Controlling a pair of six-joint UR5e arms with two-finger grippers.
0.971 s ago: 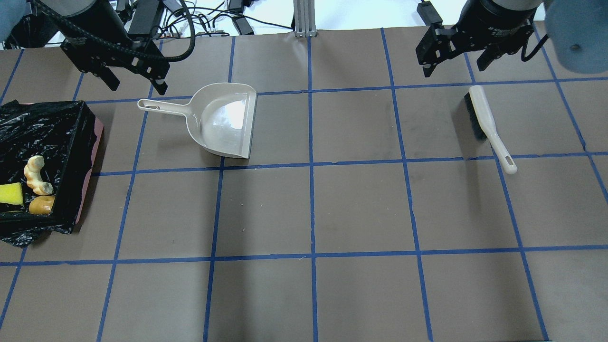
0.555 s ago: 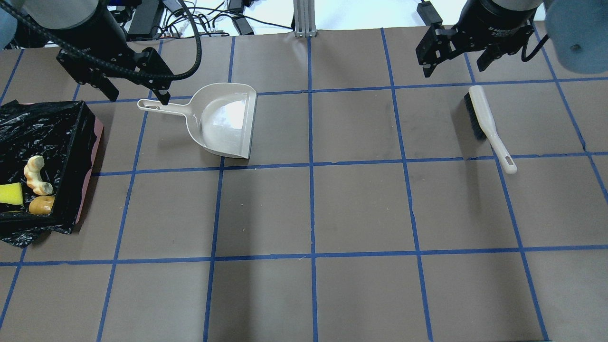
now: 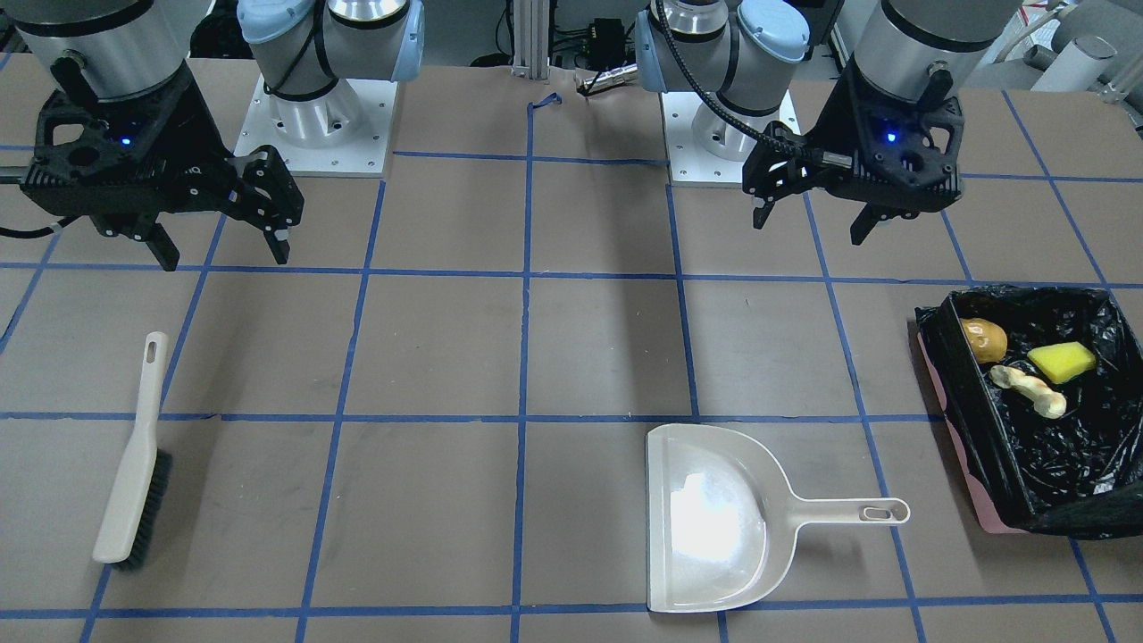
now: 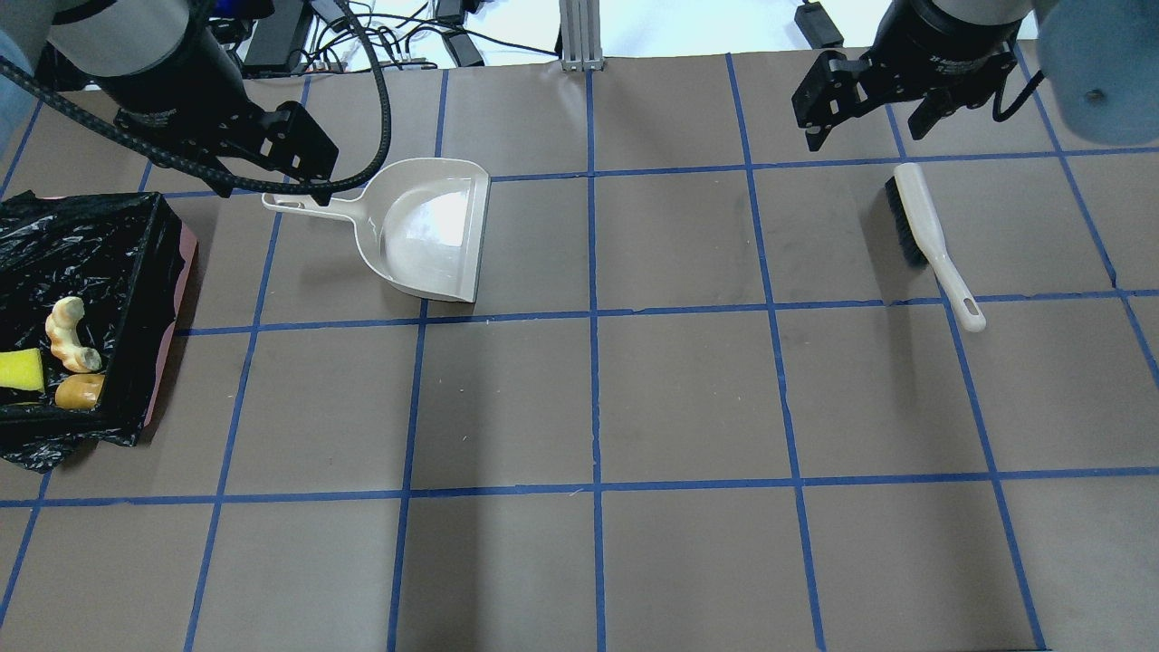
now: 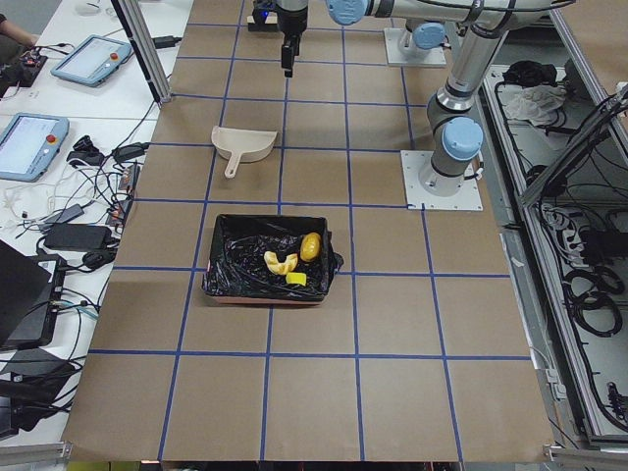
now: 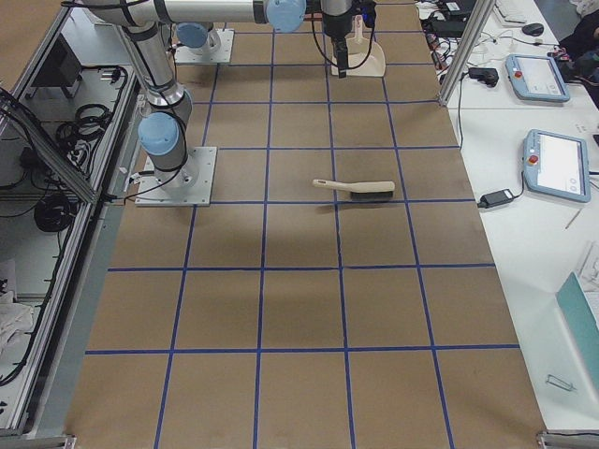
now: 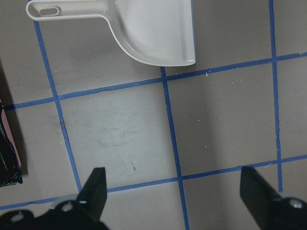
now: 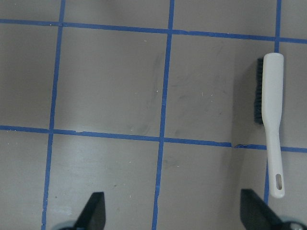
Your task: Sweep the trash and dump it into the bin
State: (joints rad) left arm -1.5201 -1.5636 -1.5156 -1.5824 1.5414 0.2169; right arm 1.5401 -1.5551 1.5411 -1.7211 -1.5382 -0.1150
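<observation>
The trash lies inside the bin: an orange-brown lump, a yellow wedge and a cream crescent. The front-facing view shows the same three, lump, wedge and crescent, in the black-lined bin. My left gripper hangs open high over bare table, on the near side of the dustpan, holding nothing; its fingers stand wide apart. My right gripper is open and empty too, high up and behind the brush.
The beige dustpan rests flat on the table right of the bin, handle toward it. A beige brush with black bristles lies at the right, also seen in the right wrist view. Cables run behind the table's far edge.
My left gripper has shifted slightly toward me. The right gripper, dustpan, brush and trash have stayed put.
</observation>
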